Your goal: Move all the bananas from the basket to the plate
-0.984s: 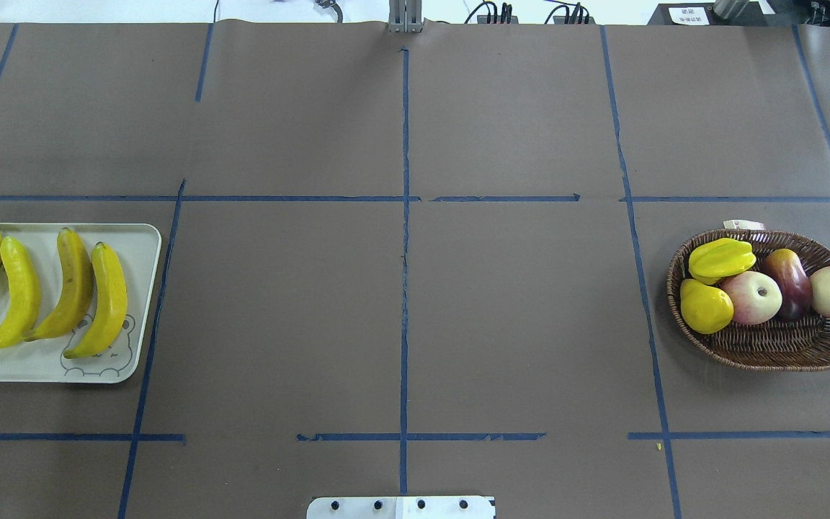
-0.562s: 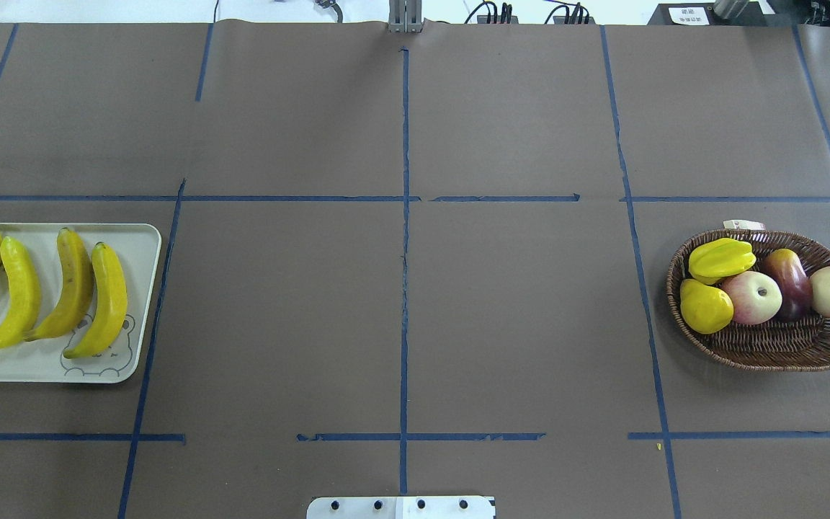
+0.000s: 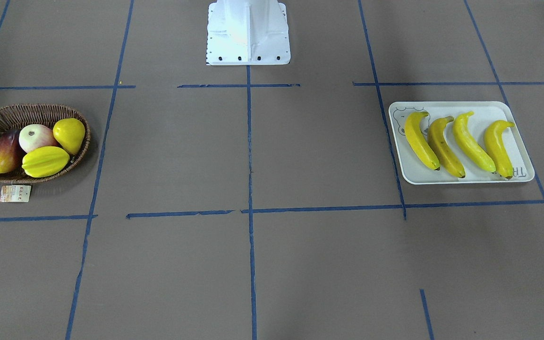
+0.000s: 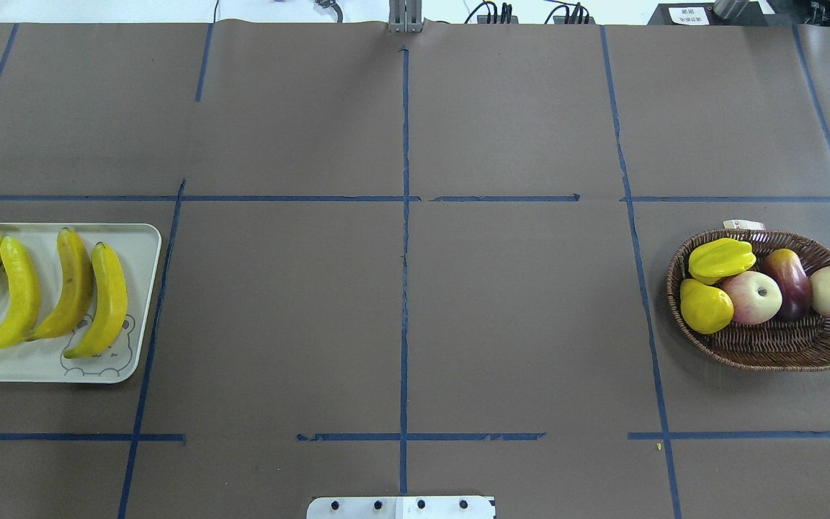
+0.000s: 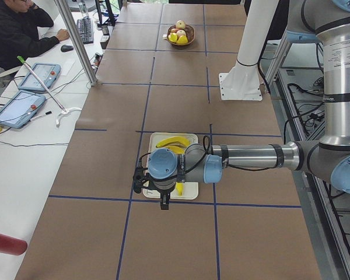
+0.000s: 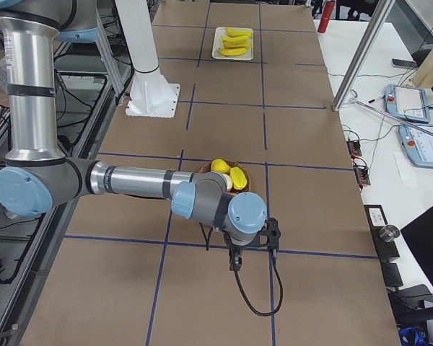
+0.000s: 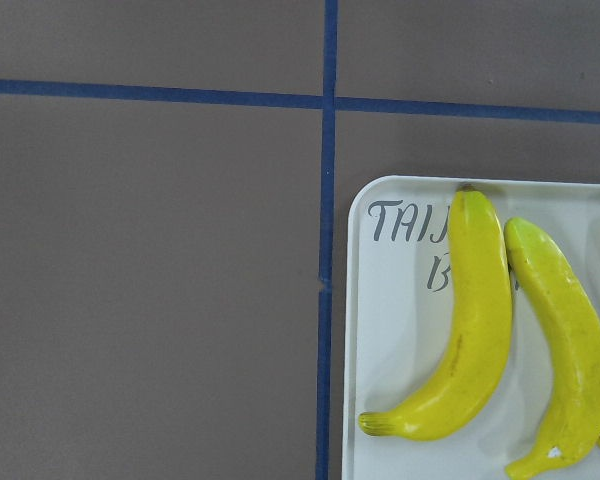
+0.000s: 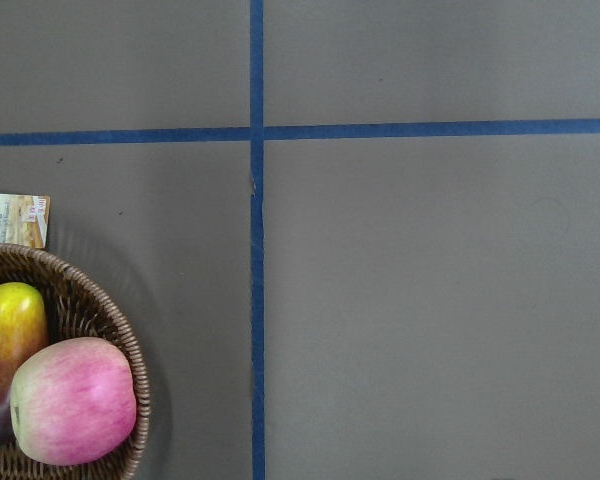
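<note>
Four yellow bananas (image 4: 69,285) lie side by side on the white plate (image 4: 40,366) at the table's left edge; they also show in the front view (image 3: 458,141) and the left wrist view (image 7: 470,330). The brown wicker basket (image 4: 775,346) sits at the far right and holds no banana. My left arm's wrist (image 5: 163,166) hangs beyond the plate's outer end. My right arm's wrist (image 6: 245,215) hangs beyond the basket's outer side. Both grippers show only in the side views, and I cannot tell whether they are open or shut.
The basket holds a starfruit (image 4: 721,259), a yellow pear-shaped fruit (image 4: 705,306), two pink apples (image 4: 751,297) and a dark red fruit (image 4: 788,281). Its paper tag (image 3: 15,193) lies beside it. The robot base (image 3: 248,33) stands mid-table. An operator (image 5: 17,29) sits at a side desk.
</note>
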`<move>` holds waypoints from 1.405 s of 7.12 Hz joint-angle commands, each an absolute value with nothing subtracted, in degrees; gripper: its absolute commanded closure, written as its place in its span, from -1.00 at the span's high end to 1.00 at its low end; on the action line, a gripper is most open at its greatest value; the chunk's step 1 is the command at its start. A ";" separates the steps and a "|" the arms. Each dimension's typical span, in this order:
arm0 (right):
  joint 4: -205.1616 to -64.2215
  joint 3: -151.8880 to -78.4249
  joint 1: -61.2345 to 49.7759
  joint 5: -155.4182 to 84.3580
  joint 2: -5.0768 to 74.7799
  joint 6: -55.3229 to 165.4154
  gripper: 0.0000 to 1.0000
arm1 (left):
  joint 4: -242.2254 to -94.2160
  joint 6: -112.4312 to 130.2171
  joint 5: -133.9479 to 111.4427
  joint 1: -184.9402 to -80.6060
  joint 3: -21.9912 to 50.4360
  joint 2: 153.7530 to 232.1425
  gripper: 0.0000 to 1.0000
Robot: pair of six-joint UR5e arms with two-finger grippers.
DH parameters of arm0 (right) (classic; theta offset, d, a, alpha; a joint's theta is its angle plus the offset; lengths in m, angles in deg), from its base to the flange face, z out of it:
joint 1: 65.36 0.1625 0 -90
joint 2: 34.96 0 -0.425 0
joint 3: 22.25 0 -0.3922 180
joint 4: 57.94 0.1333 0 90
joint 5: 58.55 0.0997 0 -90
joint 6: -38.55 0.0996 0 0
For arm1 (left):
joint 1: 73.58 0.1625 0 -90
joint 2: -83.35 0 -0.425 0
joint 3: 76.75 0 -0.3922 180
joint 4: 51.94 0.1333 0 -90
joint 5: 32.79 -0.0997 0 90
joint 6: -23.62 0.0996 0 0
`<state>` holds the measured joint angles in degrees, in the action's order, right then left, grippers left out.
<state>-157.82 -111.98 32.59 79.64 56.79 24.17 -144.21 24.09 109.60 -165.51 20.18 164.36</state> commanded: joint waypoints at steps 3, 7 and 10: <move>-147.68 -109.00 32.64 78.91 57.77 26.94 1.00 | -144.05 23.98 109.60 -165.51 20.20 164.83 1.00; -147.77 -108.91 32.64 79.08 57.68 26.94 1.00 | -144.05 23.98 109.60 -165.51 20.11 164.74 1.00; -147.68 -108.91 32.64 79.08 57.59 27.03 1.00 | -144.05 24.06 109.68 -165.51 20.11 164.74 1.00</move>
